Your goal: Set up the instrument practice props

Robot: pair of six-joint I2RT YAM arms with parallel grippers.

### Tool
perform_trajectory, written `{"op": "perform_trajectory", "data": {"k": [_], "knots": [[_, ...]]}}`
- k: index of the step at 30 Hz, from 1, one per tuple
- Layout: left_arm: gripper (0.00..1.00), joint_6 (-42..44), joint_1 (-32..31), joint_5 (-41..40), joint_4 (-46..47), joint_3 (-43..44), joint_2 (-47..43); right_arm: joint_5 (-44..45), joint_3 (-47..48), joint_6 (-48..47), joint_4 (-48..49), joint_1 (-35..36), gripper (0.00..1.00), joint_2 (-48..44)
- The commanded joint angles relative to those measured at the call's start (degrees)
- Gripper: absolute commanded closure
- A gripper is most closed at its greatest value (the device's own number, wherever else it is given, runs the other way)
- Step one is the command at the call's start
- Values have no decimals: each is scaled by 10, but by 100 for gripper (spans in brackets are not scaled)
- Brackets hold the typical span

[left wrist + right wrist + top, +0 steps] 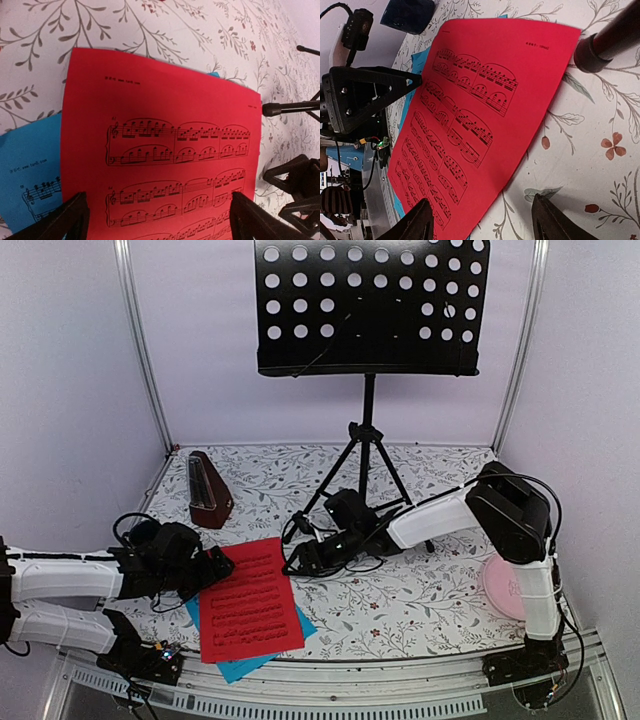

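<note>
At the table's [400,610] near left, where the red printed music sheet [250,600] is lying atop the cyan paper sheet [245,665], your left gripper [160,220] and right gripper [485,225] are hovering spread and empty, so be pinching the red edge alone.

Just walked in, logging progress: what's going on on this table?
Both arms reach toward the red sheet, lying flat on the cyan sheet near the front. The left end effector is open over its left edge, the right end effector open at its right edge; neither grips it. The music stand behind holds no sheet, and the metronome stands at back left.
</note>
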Motion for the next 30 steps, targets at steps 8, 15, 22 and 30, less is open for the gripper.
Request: {"op": "perform_trajectory", "data": {"k": [8,15,22,30], "knots": [[2,-25,2,30,66,-18,66,-33,39,8,-29,-12,34,45],[2,-28,1,33,85,-18,78,-77,49,43,-2,-12,36,49],[2,-32,1,30,87,-18,76,-113,20,94,76,-12,41,10],[2,-33,1,19,87,-21,69,-149,8,138,92,-12,42,-4]]}}
